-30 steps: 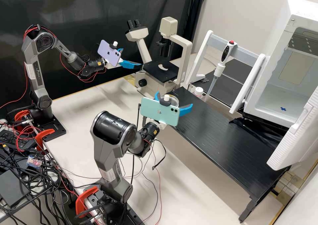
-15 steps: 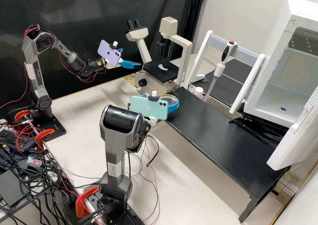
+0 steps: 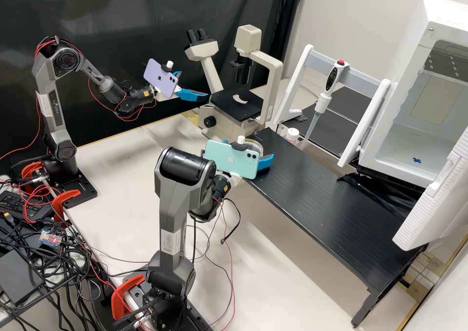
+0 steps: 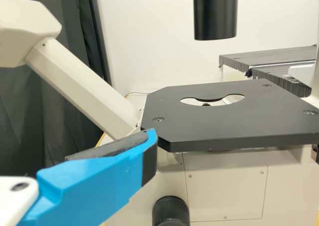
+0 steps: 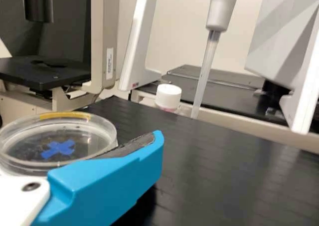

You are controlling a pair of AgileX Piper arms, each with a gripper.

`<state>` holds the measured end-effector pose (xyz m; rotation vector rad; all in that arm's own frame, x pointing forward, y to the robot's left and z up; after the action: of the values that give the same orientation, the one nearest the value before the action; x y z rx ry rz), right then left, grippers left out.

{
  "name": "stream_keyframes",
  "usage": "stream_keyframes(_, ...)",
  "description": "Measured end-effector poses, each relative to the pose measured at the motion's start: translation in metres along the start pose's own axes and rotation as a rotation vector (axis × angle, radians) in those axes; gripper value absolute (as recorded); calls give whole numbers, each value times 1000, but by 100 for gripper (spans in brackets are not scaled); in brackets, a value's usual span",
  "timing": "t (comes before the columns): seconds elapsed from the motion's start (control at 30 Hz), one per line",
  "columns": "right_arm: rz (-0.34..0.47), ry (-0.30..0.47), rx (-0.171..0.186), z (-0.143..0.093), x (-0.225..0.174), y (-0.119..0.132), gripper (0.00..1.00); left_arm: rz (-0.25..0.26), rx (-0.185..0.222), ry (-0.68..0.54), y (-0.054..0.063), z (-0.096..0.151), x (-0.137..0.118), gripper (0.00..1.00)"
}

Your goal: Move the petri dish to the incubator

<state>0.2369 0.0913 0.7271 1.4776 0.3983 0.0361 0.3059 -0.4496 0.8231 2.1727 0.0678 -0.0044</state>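
Saw right tool [image 3: 251, 148] well open, without clear grip, around petri dish [image 5: 75, 131] near edge of black surface [image 3: 331, 194]. Could have pushed dish off through sideways touch, or lost it through off-centre closing.

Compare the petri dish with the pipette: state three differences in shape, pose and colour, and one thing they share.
Shape: the petri dish is round and shallow, while the pipette is long and slender.
Pose: the petri dish is roughly level; the pipette is near upright, leaning a little.
Colour: a blue cross shows within the petri dish's rim, whereas the pipette has a red top.
Shared: both have see-through parts.
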Motion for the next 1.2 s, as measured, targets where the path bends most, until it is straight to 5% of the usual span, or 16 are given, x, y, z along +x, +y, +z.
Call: stream_keyframes(1.2, -61, 28, 0, -1, 8, -8, 0, 0, 0, 0, 0, 0, 0, 100)
